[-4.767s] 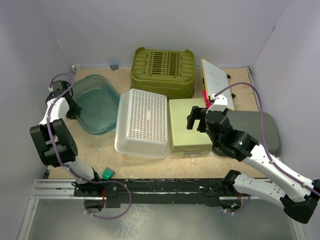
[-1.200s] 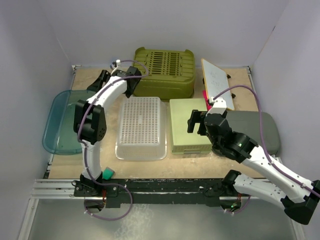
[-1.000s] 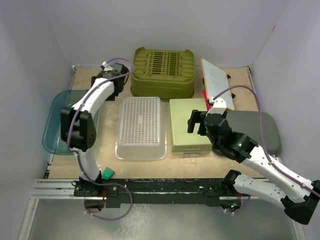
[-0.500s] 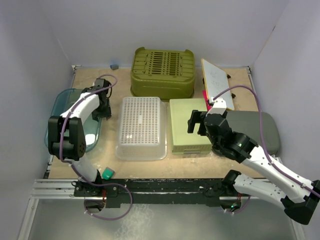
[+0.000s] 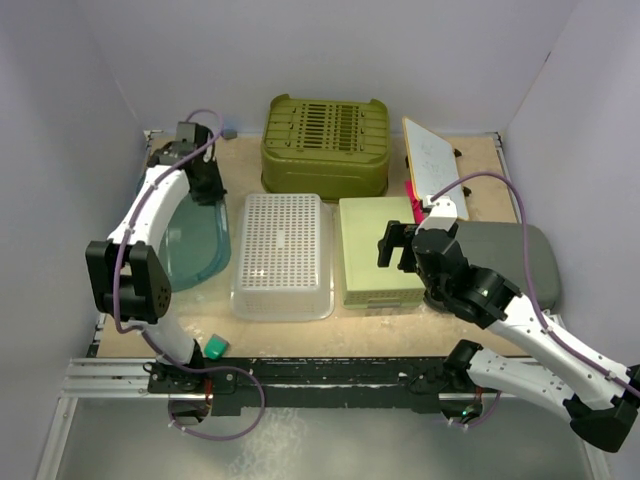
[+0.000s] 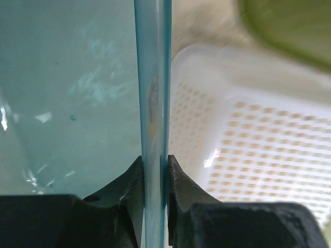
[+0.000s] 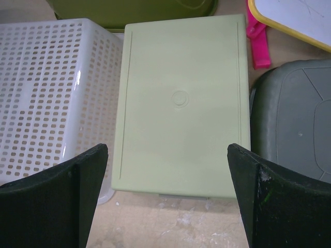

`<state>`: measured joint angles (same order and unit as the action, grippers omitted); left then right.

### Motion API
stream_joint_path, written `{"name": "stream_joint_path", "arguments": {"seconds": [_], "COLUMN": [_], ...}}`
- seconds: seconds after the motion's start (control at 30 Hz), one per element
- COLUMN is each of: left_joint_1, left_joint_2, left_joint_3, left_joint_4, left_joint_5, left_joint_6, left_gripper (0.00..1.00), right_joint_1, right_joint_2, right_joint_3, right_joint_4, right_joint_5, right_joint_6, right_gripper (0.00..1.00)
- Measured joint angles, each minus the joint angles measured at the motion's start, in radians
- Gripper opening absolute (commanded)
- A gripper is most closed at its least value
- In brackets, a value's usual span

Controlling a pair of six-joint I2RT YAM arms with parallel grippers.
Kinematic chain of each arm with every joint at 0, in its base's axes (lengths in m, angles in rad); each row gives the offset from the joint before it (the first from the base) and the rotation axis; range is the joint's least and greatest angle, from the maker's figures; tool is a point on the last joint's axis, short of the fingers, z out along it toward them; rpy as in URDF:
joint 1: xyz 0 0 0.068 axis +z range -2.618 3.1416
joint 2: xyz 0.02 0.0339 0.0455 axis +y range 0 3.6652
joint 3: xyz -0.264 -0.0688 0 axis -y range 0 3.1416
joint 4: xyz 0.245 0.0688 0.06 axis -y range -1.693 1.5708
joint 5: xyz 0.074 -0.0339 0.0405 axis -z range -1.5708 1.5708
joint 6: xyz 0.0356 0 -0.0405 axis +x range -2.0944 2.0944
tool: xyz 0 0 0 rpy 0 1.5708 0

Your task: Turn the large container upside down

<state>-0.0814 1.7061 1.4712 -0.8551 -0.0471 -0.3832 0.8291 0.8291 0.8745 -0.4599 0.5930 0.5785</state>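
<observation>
While left tool (image 6: pixel 154 170) clamps rim of translucent teal plastic tub (image 5: pixel 192 235), flip looks half done: tub tilted up on edge at left of desk (image 5: pixel 300 335), just beside white perforated plastic basket (image 5: pixel 283 250). Right tool (image 7: pixel 164 196) spread wide, empty, over pale green flat box (image 5: pixel 378 250). Next move likely needs: carry rim past vertical, lower tub mouth-down, keep clear of basket.

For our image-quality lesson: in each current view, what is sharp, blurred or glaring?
Left wrist: the teal container rim is fairly sharp, the white basket and olive crate behind it blurred, small glints on the teal wall. Right wrist: the pale green box is crisp, a bright streak on the basket's side. Top external: even light, soft shadows.
</observation>
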Motion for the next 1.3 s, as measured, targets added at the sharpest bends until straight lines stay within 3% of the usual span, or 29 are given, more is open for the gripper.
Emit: {"name": "stream_joint_path", "arguments": {"seconds": [0.23, 0.4, 0.47, 0.57, 0.7, 0.87, 1.1, 1.2, 1.3], "left_joint_1": [0.009, 0.063, 0.123, 0.252, 0.355, 0.396, 0.462, 0.469, 0.475], "left_joint_2": [-0.057, -0.097, -0.135, -0.205, -0.198, -0.163, 0.028, 0.113, 0.159], "left_joint_3": [0.238, 0.226, 0.135, -0.099, -0.291, -0.374, -0.396, -0.396, -0.406], "left_joint_4": [0.038, 0.143, 0.282, 0.621, 1.006, 1.387, 2.086, 2.241, 2.287], "left_joint_5": [0.205, 0.367, 0.461, 0.608, 0.696, 0.781, 0.805, 0.801, 0.802], "left_joint_6": [-0.085, -0.183, -0.251, -0.461, -0.748, -1.032, -1.517, -1.599, -1.644], "left_gripper": [0.0, 0.0, 0.0, 0.0, 0.0, 0.0, 0.0, 0.0, 0.0], "right_joint_1": [0.0, 0.0, 0.0, 0.0, 0.0, 0.0, 0.0, 0.0, 0.0], "right_joint_2": [0.002, 0.002, 0.001, -0.001, -0.001, -0.001, 0.002, 0.002, 0.002], "right_joint_3": [0.0, 0.0, 0.0, 0.0, 0.0, 0.0, 0.0, 0.0, 0.0], "right_joint_4": [0.0, -0.007, -0.012, -0.02, -0.026, -0.028, -0.027, -0.028, -0.028], "right_joint_5": [0.003, 0.018, 0.019, 0.02, 0.023, 0.023, 0.023, 0.023, 0.023], "right_joint_6": [0.006, 0.006, 0.007, 0.008, 0.014, 0.014, 0.014, 0.014, 0.014], "right_gripper": [0.99, 0.99, 0.99, 0.99, 0.99, 0.99, 0.99, 0.99, 0.99]}}
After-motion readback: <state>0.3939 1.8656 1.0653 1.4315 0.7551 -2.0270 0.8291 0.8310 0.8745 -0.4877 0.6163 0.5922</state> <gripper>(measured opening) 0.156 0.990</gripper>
